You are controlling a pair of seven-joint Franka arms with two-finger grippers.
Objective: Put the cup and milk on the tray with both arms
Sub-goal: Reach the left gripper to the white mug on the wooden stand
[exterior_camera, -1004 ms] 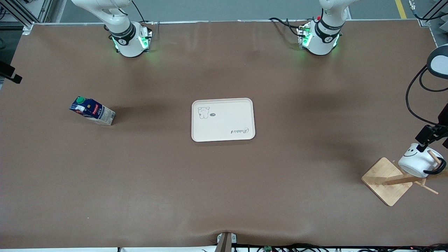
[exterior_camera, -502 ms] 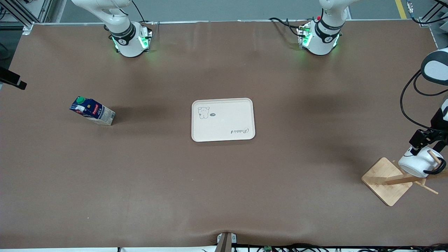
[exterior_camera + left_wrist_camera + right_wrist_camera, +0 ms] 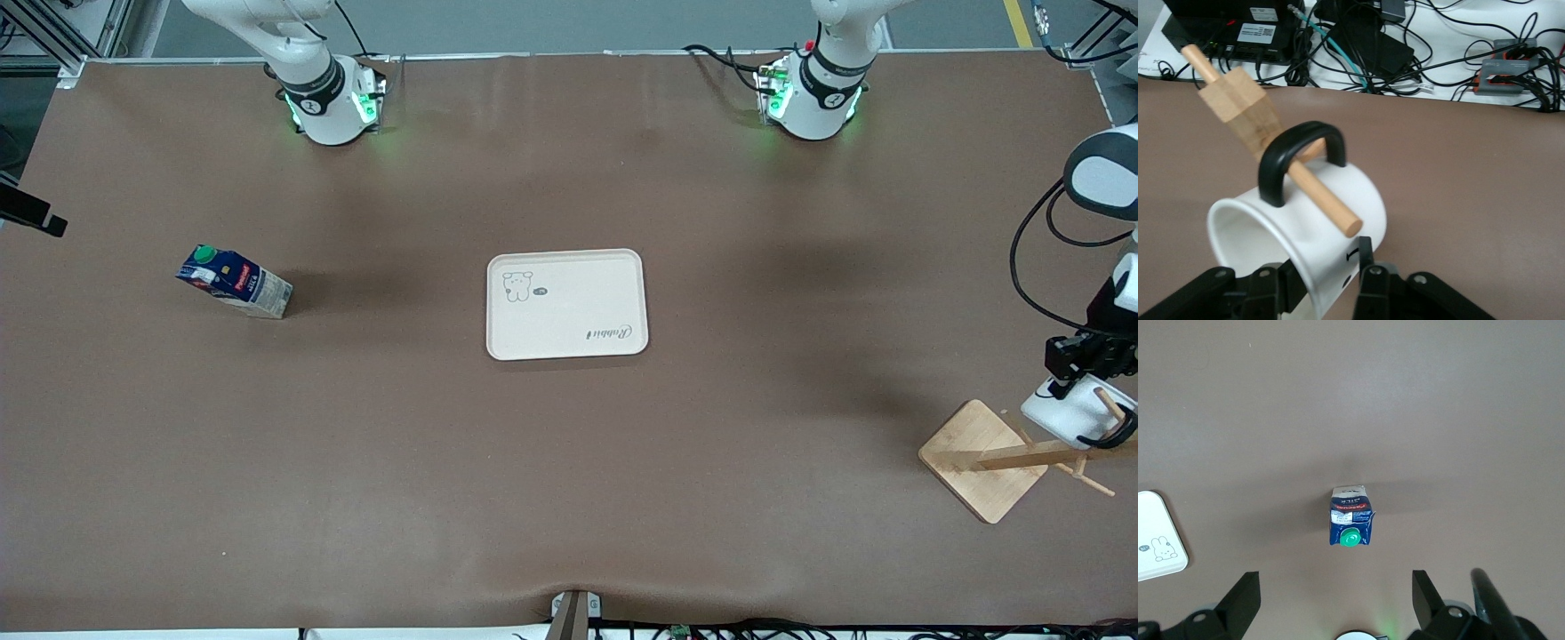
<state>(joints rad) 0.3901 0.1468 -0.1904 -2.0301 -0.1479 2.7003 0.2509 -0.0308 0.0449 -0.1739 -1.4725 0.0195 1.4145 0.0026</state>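
tabletop (image 3: 569,498): brown, covered
mid-tabletop: tray (image 3: 566,304)
right arm's end: milk (image 3: 235,282), upright
left arm's end, near corner: wooden rack base (image 3: 982,459)

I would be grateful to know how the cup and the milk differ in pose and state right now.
The cup lies tipped on its side, hung by its handle on a wooden peg; the milk stands on the table. The left end effector is closing on the cup's wall; the open right end effector is above the milk without touching it. Neither is on the tray yet.
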